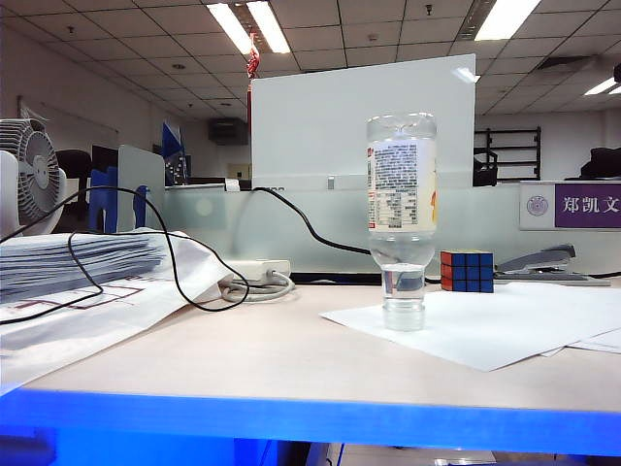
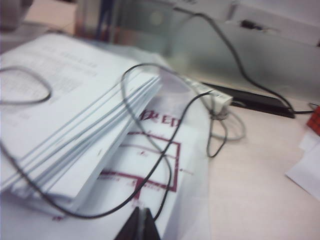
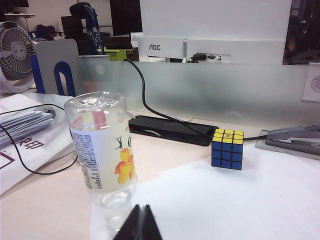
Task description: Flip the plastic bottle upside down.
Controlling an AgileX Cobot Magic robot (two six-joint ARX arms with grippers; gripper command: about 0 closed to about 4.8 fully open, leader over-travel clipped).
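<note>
Plastic bottle (image 1: 401, 218): inverted, balanced on its cap on white paper sheet (image 1: 485, 325) on table (image 1: 291, 359); flip apparently complete. Left hand (image 2: 141, 222): closed, empty, drawn back in front of paper stack (image 2: 60, 115). Right hand (image 3: 140, 222): closed, empty, drawn back from bottle.

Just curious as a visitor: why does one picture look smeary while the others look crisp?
Left wrist view: whole frame blurred, paper stack and cable soft. Exterior view: sharp, ceiling lights blown out, blue glow along the table edge. Right wrist view: crisp on the upside-down plastic bottle and Rubik's cube.
</note>
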